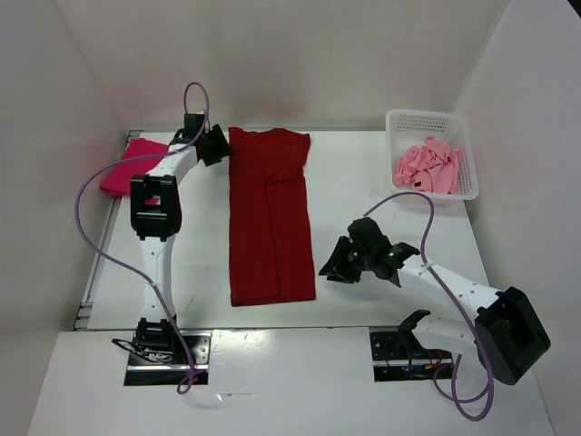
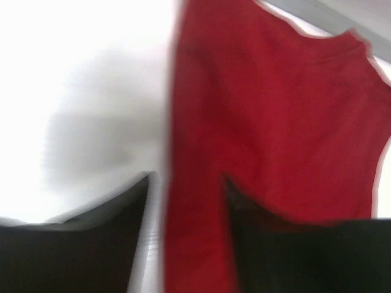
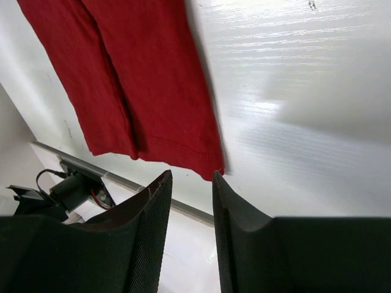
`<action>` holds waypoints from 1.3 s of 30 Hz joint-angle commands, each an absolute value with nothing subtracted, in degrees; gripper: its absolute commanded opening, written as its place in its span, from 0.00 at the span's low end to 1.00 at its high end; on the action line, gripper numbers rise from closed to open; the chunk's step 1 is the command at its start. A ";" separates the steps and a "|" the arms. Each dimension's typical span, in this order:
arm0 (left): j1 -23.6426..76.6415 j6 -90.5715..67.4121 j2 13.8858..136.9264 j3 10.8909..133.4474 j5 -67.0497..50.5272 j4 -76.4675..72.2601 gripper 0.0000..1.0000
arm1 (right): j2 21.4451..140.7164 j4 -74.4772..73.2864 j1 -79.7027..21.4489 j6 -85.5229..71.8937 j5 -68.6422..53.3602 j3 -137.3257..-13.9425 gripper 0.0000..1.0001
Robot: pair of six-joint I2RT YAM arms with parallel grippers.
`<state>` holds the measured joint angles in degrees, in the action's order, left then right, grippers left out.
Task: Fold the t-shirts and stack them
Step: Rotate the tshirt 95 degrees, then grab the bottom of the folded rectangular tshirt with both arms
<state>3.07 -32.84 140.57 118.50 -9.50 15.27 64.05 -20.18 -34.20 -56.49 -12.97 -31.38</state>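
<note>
Folded into a long strip, the dark red t-shirt [image 1: 270,218] lies centred on the desk [image 1: 363,182]. The left fingers [image 2: 91,250] stand apart at its far left corner. The right fingers [image 3: 146,244] are apart and empty beside its near right corner, seemingly poised to fold it crosswise.

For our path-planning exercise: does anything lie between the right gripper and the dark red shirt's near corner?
Nothing visible: only bare table separates the right gripper from the dark red shirt.

No legible text, labels or numbers.
</note>
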 commanded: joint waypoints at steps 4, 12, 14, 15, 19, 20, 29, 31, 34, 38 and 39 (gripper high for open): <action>2.99 -36.82 124.22 98.74 -13.01 7.92 0.97 | 63.90 -18.98 -33.93 -56.69 -12.83 -31.12 0.39; 6.31 -41.22 90.21 58.41 -12.06 7.80 0.41 | 65.29 -13.54 -37.44 -59.06 -12.74 -27.69 0.41; 7.11 -42.18 79.88 52.85 -10.55 13.06 0.31 | 67.14 -12.49 -39.36 -59.06 -12.74 -27.69 0.44; 8.16 -43.75 76.41 50.30 -10.55 14.84 0.27 | 67.93 -11.96 -39.37 -59.06 -12.74 -28.21 0.44; 10.45 -48.93 62.25 39.13 -11.85 23.97 0.39 | 69.79 -10.11 -40.69 -58.36 -12.74 -28.74 0.50; 10.46 -50.61 57.27 34.59 -12.65 24.69 0.47 | 69.79 -9.32 -40.69 -58.36 -12.74 -28.74 0.50; 21.78 -63.70 45.72 22.24 -11.17 27.33 0.73 | 73.48 -6.33 -42.28 -58.36 -14.41 -27.33 0.52; 21.80 -64.34 44.48 20.40 -11.16 25.94 0.75 | 73.48 -6.33 -42.28 -58.36 -14.41 -27.33 0.52; 21.80 -64.86 45.08 17.32 -11.68 23.92 0.73 | 74.18 -6.33 -42.28 -58.36 -14.41 -27.33 0.52; 21.80 -64.34 42.64 14.25 -12.83 22.59 0.63 | 76.02 -5.71 -42.28 -58.36 -14.41 -27.33 0.48; 21.80 -64.86 41.50 14.24 -12.83 22.59 0.62 | 76.03 -5.19 -42.28 -58.36 -14.41 -27.33 0.46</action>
<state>21.58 -63.51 43.88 15.35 -12.62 24.32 75.20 -8.12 -41.65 -58.65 -14.41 -27.64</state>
